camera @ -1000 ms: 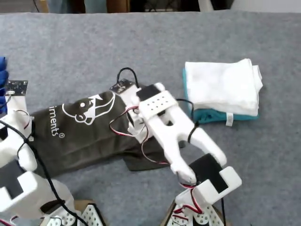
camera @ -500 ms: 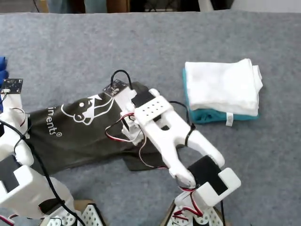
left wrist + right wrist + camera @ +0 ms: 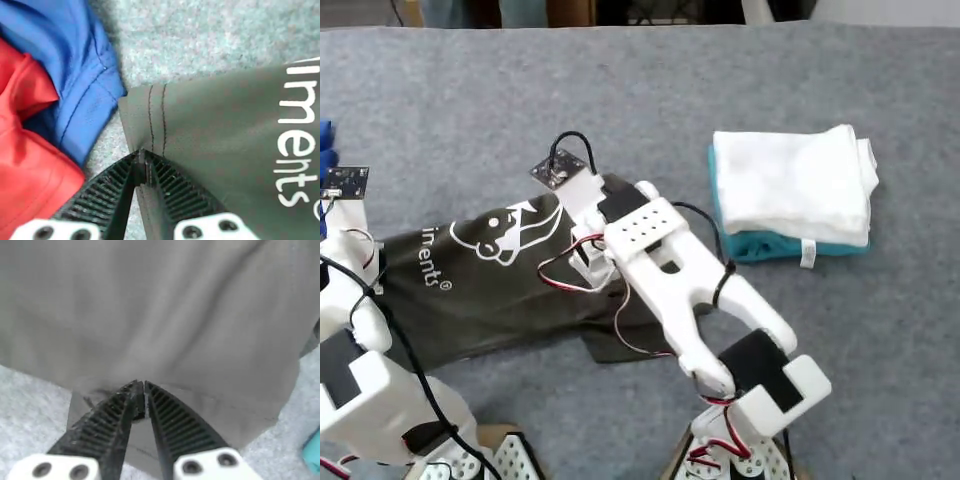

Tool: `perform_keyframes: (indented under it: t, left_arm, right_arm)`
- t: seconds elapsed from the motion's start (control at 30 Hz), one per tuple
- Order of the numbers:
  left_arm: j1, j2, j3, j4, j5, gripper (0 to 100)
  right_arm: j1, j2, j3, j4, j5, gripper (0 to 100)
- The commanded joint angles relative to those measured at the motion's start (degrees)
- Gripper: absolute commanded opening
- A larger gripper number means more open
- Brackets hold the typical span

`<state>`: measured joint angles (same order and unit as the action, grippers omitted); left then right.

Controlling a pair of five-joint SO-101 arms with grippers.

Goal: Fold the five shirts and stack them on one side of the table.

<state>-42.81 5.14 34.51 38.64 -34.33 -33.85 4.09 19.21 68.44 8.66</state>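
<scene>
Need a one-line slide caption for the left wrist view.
The left gripper pinches the hem of the dark olive shirt, beside a blue shirt and a red shirt.

dark shirt (image 3: 490, 300) | white lettering, cartoon logo | teal shirt (image 3: 760, 248) | tag unreadable

dark shirt (image 3: 500, 290) 1 | white shirt (image 3: 790, 185) 1 | teal shirt (image 3: 760, 247) 1 | blue shirt (image 3: 65, 65) 1 | red shirt (image 3: 25, 165) 1

Open grey felt tabletop (image 3: 620, 90) far side, folded white-and-teal shirt stack (image 3: 790, 190) blocks right, crumpled blue shirt (image 3: 70, 75) and red shirt (image 3: 25, 165) crowd left
</scene>
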Motion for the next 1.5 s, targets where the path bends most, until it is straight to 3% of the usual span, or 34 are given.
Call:
perform_keyframes:
  t: [0.0, 0.3, 0.5, 0.83, 0.93, 1.13, 1.33, 1.47]
  left_arm:
    - [-0.4, 0.3, -1.8, -0.1, -0.4, 3]
    - [-0.4, 0.3, -1.8, -0.1, -0.4, 3]
    - [-0.4, 0.3, -1.8, -0.2, -0.4, 3]
    - [-0.4, 0.3, -1.8, -0.2, -0.4, 3]
    - [-0.4, 0.3, -1.8, -0.2, -0.4, 3]
    - [-0.6, 0.3, -1.8, -0.1, -0.4, 3]
    - [-1.1, -0.8, -2.3, 0.4, -0.3, 3]
    - [-2.9, -8.8, -1.9, 2.2, -0.4, 3]
  right_arm:
    - [1.1, 1.2, 0.0, -1.3, -0.4, 1.5]
    - [-2.3, 1.6, 3.6, 4.6, -0.4, 1.5]
    - [-2.5, -6.6, 10.2, 6.0, -0.4, 1.5]
    - [-12.2, -17.5, 29.5, 2.4, -0.3, 1.5]
    - [-8.8, -20.5, 27.3, 4.8, 0.1, 1.5]
    - [4.7, -23.0, 17.5, 5.9, 5.3, 1.5]
    - [9.1, -23.0, 12.3, -3.8, 5.4, 1.5]
    - [9.8, -20.8, 5.4, -8.5, 4.9, 1.5]
